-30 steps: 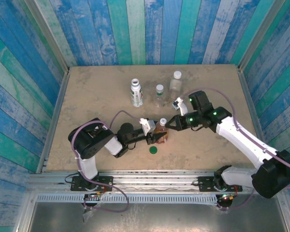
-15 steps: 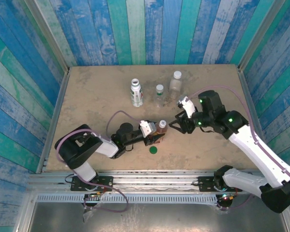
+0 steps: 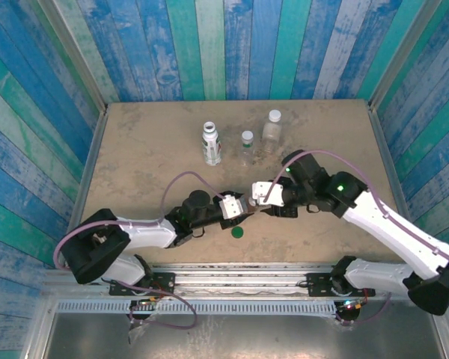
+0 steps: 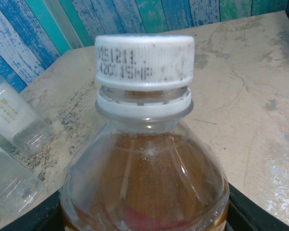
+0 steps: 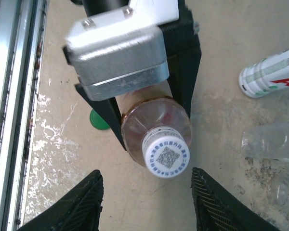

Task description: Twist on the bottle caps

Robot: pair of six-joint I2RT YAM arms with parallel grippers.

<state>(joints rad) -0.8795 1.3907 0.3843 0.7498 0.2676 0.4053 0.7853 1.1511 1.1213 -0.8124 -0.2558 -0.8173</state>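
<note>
Three capped bottles (image 3: 247, 147) stand (grouped together) behind the green cap (image 3: 238, 232).

Sand-coloured, scuffed table (image 3: 142, 157), enclosed on three sides by blue-and-teal plank walls (image 3: 232, 45); metal rail (image 3: 239, 275) along its near edge.

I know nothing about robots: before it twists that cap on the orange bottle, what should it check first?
1. Hold on the amber bottle by the left gripper: ok, fingers on both sides.
2. Is the white cap on the neck: ok; tightness cannot tell, a gap shows above the ring.
3. Is the right gripper open around the cap: ok, not touching.
4. Cap centred between those fingers: not ok, nearer one finger.
5. Is the green cap out of the way: ok, on the table.
</note>
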